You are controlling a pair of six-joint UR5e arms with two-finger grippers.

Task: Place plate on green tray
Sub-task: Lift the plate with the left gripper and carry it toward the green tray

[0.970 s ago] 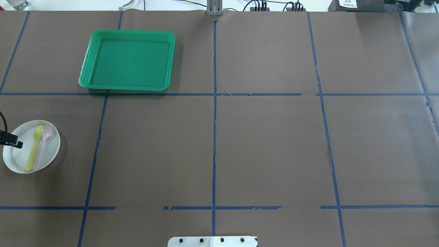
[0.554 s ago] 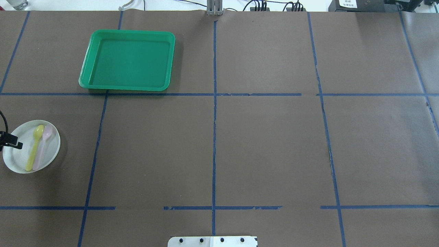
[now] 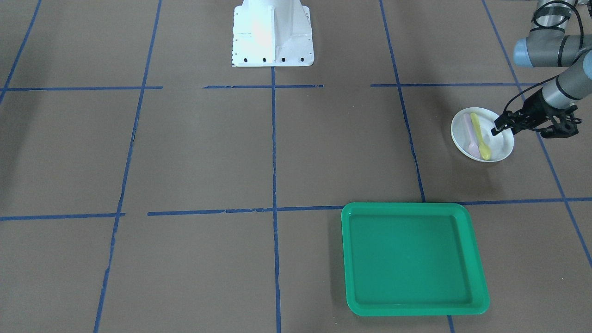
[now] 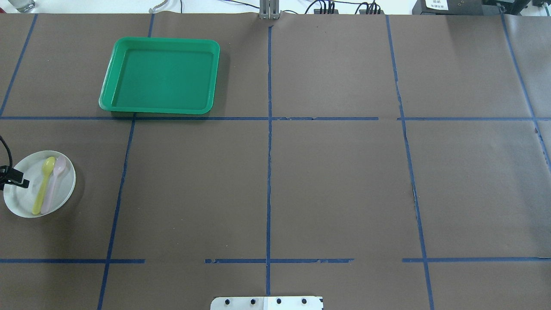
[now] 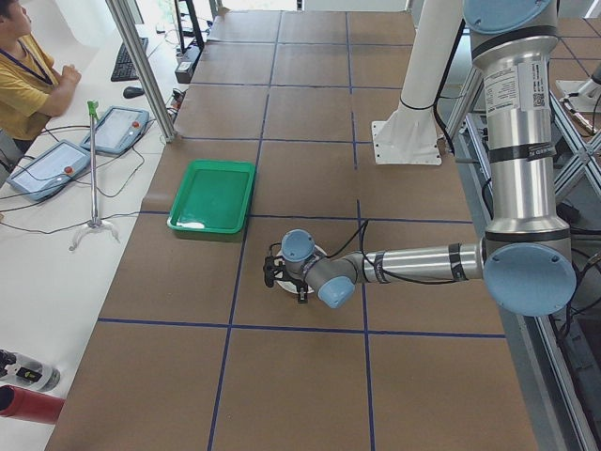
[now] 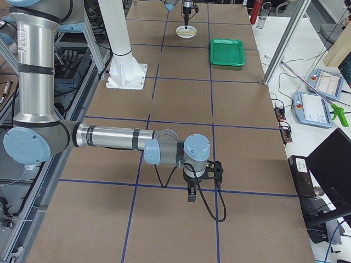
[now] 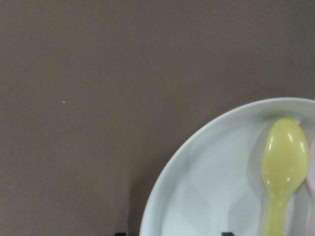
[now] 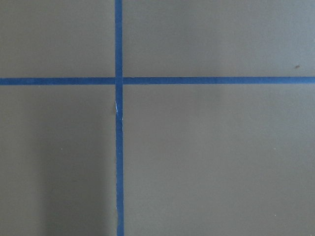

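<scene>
The small white plate (image 4: 23,202) lies at the table's left edge and carries a yellow spoon (image 4: 44,185) and a pink spoon (image 4: 55,183). It also shows in the front view (image 3: 502,148). My left gripper (image 4: 13,181) is open at the plate's outer rim. In the left wrist view its two dark fingertips (image 7: 120,233) stand on either side of the rim of the plate (image 7: 216,187). The green tray (image 4: 161,77) lies empty farther back. My right gripper (image 6: 192,198) hangs well above bare table; I cannot tell whether it is open.
Blue tape lines divide the brown table cover. The robot's white base (image 3: 272,34) stands at the table's near edge. In the left side view, an operator (image 5: 28,80) and two control pendants are beyond the far edge of the table.
My left gripper has closed slightly at the plate's rim. The plate, spoons and tray have not moved.
</scene>
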